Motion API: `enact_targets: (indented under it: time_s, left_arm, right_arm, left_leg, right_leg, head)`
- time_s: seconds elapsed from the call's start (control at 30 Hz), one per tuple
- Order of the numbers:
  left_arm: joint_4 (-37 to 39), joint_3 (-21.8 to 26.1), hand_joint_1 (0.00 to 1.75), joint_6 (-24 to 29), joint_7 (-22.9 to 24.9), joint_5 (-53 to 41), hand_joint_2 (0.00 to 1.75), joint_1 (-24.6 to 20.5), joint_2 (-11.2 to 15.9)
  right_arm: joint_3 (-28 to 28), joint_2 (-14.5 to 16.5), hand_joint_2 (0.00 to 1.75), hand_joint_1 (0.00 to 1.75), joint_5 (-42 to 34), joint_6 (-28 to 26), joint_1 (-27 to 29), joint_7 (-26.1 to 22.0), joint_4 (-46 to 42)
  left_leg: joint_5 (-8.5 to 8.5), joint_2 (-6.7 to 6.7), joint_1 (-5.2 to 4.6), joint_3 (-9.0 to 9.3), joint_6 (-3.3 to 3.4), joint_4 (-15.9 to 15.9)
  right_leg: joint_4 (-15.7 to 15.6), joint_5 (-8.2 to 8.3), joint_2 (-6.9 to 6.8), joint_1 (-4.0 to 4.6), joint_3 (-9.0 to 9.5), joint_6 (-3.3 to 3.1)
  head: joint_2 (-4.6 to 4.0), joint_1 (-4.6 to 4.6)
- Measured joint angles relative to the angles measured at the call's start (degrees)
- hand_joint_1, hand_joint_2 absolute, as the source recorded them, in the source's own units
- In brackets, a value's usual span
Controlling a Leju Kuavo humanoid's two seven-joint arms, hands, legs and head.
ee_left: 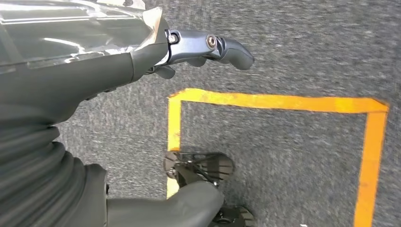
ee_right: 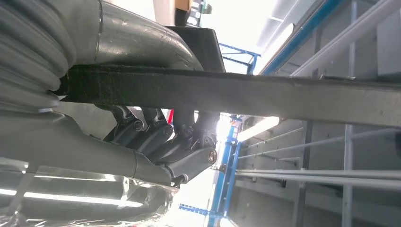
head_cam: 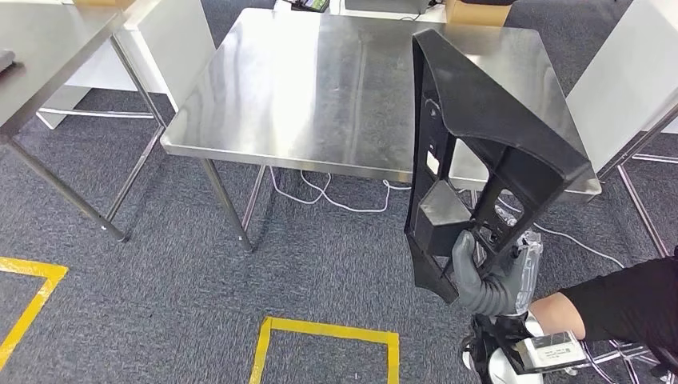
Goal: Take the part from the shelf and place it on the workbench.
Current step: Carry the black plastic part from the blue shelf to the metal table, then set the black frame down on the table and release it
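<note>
Right hand (head_cam: 484, 276) grips black part (head_cam: 480, 152); steel workbench (head_cam: 320, 88) ahead, grey carpet (head_cam: 160, 264).

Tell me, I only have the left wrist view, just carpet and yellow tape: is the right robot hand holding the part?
Observer: Yes. In the head view the right robot hand grips the black part by its lower end.
Operator: Is it on the workbench?
Observer: No. It is held upright in the air, with its lower end short of the near edge of the steel workbench.
Operator: How's the grip?
Observer: In the right wrist view the fingers curl around the part's edge.
</note>
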Motion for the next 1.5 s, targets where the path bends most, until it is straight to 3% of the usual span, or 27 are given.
enact_targets:
  time_s: [0.07,0.17,0.23,0.27,0.33,0.4,0.47,0.53,0.6,0.67,0.73,0.77,0.8,0.83,0.9,0.97,1.03,1.1,1.17,1.23,1.27,1.33,1.37,1.4,1.43,1.5]
  left_arm:
    - [0.0,0.0,0.0,0.0,0.0,-0.1,1.75,-0.2,0.0]
    - [0.0,0.1,0.0,-0.1,0.0,-0.2,1.75,-0.3,0.0]
    - [0.0,0.3,0.0,0.0,0.1,-0.2,1.75,-0.1,0.0]
    - [0.0,0.5,0.0,0.0,0.1,-0.2,1.75,-0.1,0.0]
    - [0.0,0.7,0.0,0.0,0.1,-0.2,1.75,0.0,0.0]
    - [0.1,0.9,0.0,-0.1,0.1,-0.2,1.75,0.0,0.0]
    - [0.2,0.9,0.0,-0.1,0.1,-0.3,1.75,-0.1,0.0]
    - [0.1,1.0,0.0,-0.2,0.0,-0.6,1.75,-0.1,-0.1]
    - [0.0,1.0,0.0,-0.3,-0.1,-0.8,1.75,-0.3,-0.2]
    - [0.0,1.0,0.0,-0.4,-0.1,-0.9,1.75,-0.4,-0.2]
    - [0.0,1.1,0.0,-0.4,-0.1,-1.0,1.75,-0.4,-0.2]
    - [0.0,1.1,0.0,-0.4,-0.1,-1.1,1.75,-0.4,-0.3]
    - [0.0,1.1,0.0,-0.4,-0.1,-1.1,1.75,-0.4,-0.4]
    - [0.0,1.1,0.0,-0.4,-0.1,-1.3,1.75,-0.4,-0.5]
    - [0.0,1.3,0.0,-0.4,0.0,-1.5,1.75,-0.5,-0.9]
    - [0.0,1.4,0.0,-0.4,0.1,-1.6,1.75,-0.5,-1.2]
    - [0.0,1.6,0.0,-0.4,0.1,-1.7,1.75,-0.6,-1.3]
    - [0.0,2.0,0.0,-0.4,0.1,-1.9,1.75,-0.8,-1.4]
    - [0.0,2.3,0.0,-0.4,0.2,-2.1,1.75,-1.1,-1.5]
    - [0.0,2.4,0.0,-0.5,0.4,-2.2,1.75,-1.1,-1.5]
    - [0.0,2.5,0.0,-0.6,0.5,-2.3,1.75,-1.1,-1.5]
    - [0.0,2.6,0.0,-0.9,0.7,-2.8,1.75,-1.0,-1.4]
    - [0.0,2.7,0.0,-1.0,0.8,-3.0,1.75,-1.1,-1.5]
    - [0.0,2.8,0.0,-1.2,0.9,-3.3,1.75,-1.2,-1.5]
    - [0.0,2.8,0.0,-1.4,1.0,-3.6,1.75,-1.3,-1.5]
    - [0.0,2.9,0.0,-1.6,1.3,-4.2,1.75,-1.6,-1.5]
  right_arm:
    - [0.0,0.3,1.75,1.75,0.2,0.1,-0.1,0.2,-0.2]
    - [0.0,0.8,1.75,1.75,0.5,0.6,-0.3,0.3,-0.4]
    - [0.0,1.0,1.75,1.75,0.8,1.0,-0.3,0.3,-0.4]
    - [0.0,1.1,1.75,1.75,0.9,1.1,-0.3,0.3,-0.4]
    - [0.0,1.3,1.75,1.75,1.1,1.2,-0.6,0.3,-0.4]
    - [0.0,1.4,1.75,1.75,1.5,1.4,-1.1,0.5,-0.4]
    - [0.0,1.4,1.75,1.75,2.3,1.6,-1.8,1.0,-0.6]
    - [0.1,1.4,1.75,1.75,3.7,1.8,-2.7,1.6,-0.7]
    - [0.4,1.3,1.75,1.75,4.9,1.8,-3.8,2.1,-0.8]
    - [0.6,1.2,1.75,1.75,6.1,1.8,-4.6,2.6,-0.8]
    - [1.1,1.1,1.75,1.75,7.9,1.8,-5.3,3.5,-0.7]
    - [1.4,1.0,1.75,1.75,8.8,1.7,-5.7,4.0,-0.6]
    - [1.8,0.9,1.75,1.75,9.6,1.7,-6.3,4.6,-0.5]
    - [2.2,0.9,1.75,1.75,10.3,1.6,-7.1,5.2,-0.3]
    - [3.0,0.8,1.75,1.75,11.8,1.6,-8.9,6.8,0.3]
    - [3.9,0.7,1.75,1.75,13.5,1.7,-10.9,8.8,1.0]
    - [5.0,0.8,1.75,1.75,16.3,1.4,-13.1,10.8,2.1]
    - [6.2,0.9,1.75,1.75,19.8,0.7,-15.9,12.9,3.7]
    - [7.3,1.2,1.75,1.75,22.8,0.1,-18.9,14.8,5.7]
    - [8.2,1.4,1.75,1.75,25.3,-0.6,-20.8,16.4,7.5]
    - [8.7,1.4,1.75,1.75,27.0,-1.0,-21.8,17.3,8.7]
    - [9.9,1.6,1.75,1.75,31.3,-1.4,-24.7,19.8,11.8]
    - [10.7,1.8,1.75,1.75,33.6,-1.4,-26.6,21.1,13.7]
    - [11.5,2.0,1.75,1.75,36.0,-1.3,-28.6,22.5,15.5]
    - [12.5,2.2,1.75,1.75,38.5,-1.1,-30.5,24.0,17.3]
    - [14.6,2.6,1.75,1.75,43.2,-0.7,-33.8,26.7,20.9]
  left_leg:
    - [-1.15,0.29,0.24,-0.7,-0.6,3.2]
    - [-4.87,0.6,0.72,-7.26,-1.55,12.8]
    - [-6.13,0.71,1.22,-10.92,-2.04,15.2]
    - [-4.95,0.8,1.53,-11.46,-2.32,13.7]
    - [0.83,1.23,2.18,-10.85,-2.85,7.3]
    - [4.37,2.03,2.31,-9.94,-2.73,3.2]
    - [4.42,2.28,1.92,-9.47,-1.62,2.8]
    - [4.78,1.83,1.58,-8.41,-0.32,2.3]
    - [4.65,1.52,1.28,-7.28,0.75,2.0]
    - [4.13,1.25,0.89,-6.77,1.56,1.9]
    - [3.33,0.85,0.37,-6.01,2.04,1.9]
    - [2.88,0.66,0.04,-5.48,2.18,1.9]
    - [2.43,0.52,-0.3,-4.87,2.29,1.9]
    - [1.99,0.41,-0.55,-4.4,2.38,1.8]
    - [1.08,0.2,-0.92,-3.45,2.22,1.8]
    - [0.96,0.12,-1.01,-2.68,1.69,2.1]
    - [1.07,0.24,-0.95,-2.32,1.19,3.1]
    - [-0.5,0.32,-0.66,-3.61,0.5,6.3]
    - [-3.42,0.33,0.11,-7.58,-0.48,12.0]
    - [-4.57,0.38,1.1,-11.8,-1.56,16.3]
    - [-3.31,0.49,1.64,-12.71,-2.26,15.9]
    - [2.31,0.9,2.89,-11.91,-3.84,10.1]
    - [4.34,1.1,3.31,-11.29,-4.57,6.7]
    - [5.26,1.29,3.49,-10.7,-4.62,4.4]
    - [5.59,1.38,3.47,-10.51,-4.26,3.3]
    - [4.85,1.46,3.04,-10.26,-2.58,3.2]
  right_leg:
    - [-0.2,0.24,-0.04,-0.67,1.7,-0.9]
    - [-0.3,-0.8,0.03,-0.68,2.97,-1.61]
    - [-0.3,-1.83,0.27,-0.84,3.98,-1.4]
    - [-0.3,-2.46,0.37,-1.01,4.74,-1.15]
    - [-0.3,-3.84,0.42,-1.28,6.33,-0.4]
    - [-0.4,-5.17,0.4,-1.05,7.4,0.56]
    - [-0.4,-5.66,0.36,-0.56,8.56,1.8]
    - [0.4,-5.76,0.26,-0.48,9.01,2.47]
    - [4.7,-6.65,0.22,-0.55,6.55,1.97]
    - [11.5,-8.92,0.24,-0.31,1.52,1.17]
    - [14.8,-11.03,0.25,0.18,-2.7,0.93]
    - [13.9,-10.83,0.26,0.52,-3.52,1.09]
    - [11.4,-9.31,0.26,0.86,-3.59,1.25]
    - [8.2,-6.58,0.29,1.31,-3.15,1.22]
    - [3.3,-2.67,0.32,2.13,-2.31,0.19]
    - [1.7,-1.76,0.4,2.6,-1.62,-1.32]
    - [0.3,-0.51,0.54,1.9,0.29,-2.33]
    - [-0.6,0.15,0.52,0.98,2.14,-3.04]
    - [-0.8,-0.19,0.46,0.83,2.7,-3.35]
    - [-0.7,-0.72,0.58,0.45,2.98,-3.0]
    - [-0.7,-1.13,0.66,0.09,3.3,-2.55]
    - [-0.5,-2.17,0.88,-0.69,4.17,-1.34]
    - [-0.3,-2.75,0.97,-0.94,4.68,-0.69]
    - [-0.1,-3.25,1.07,-0.92,4.81,-0.05]
    - [0.0,-3.71,1.11,-0.58,4.85,0.56]
    - [0.0,-4.18,1.15,-0.05,5.16,1.5]
  head:
    - [0.0,-0.2]
    - [0.01,-0.36]
    - [0.01,-0.36]
    - [0.01,-0.37]
    - [0.0,-0.46]
    - [0.0,-0.76]
    - [0.0,-0.78]
    - [0.0,-0.48]
    - [0.01,-0.27]
    - [0.01,-0.11]
    - [0.0,-0.03]
    - [0.0,-0.03]
    - [0.0,-0.03]
    - [0.0,-0.04]
    - [0.0,-0.28]
    - [0.0,-0.46]
    - [0.0,-0.33]
    - [0.0,-0.41]
    - [0.0,-0.52]
    - [0.0,-0.5]
    - [0.0,-0.51]
    - [0.0,-0.56]
    - [0.0,-0.74]
    - [0.0,-0.98]
    - [0.0,-1.04]
    - [0.01,-0.99]
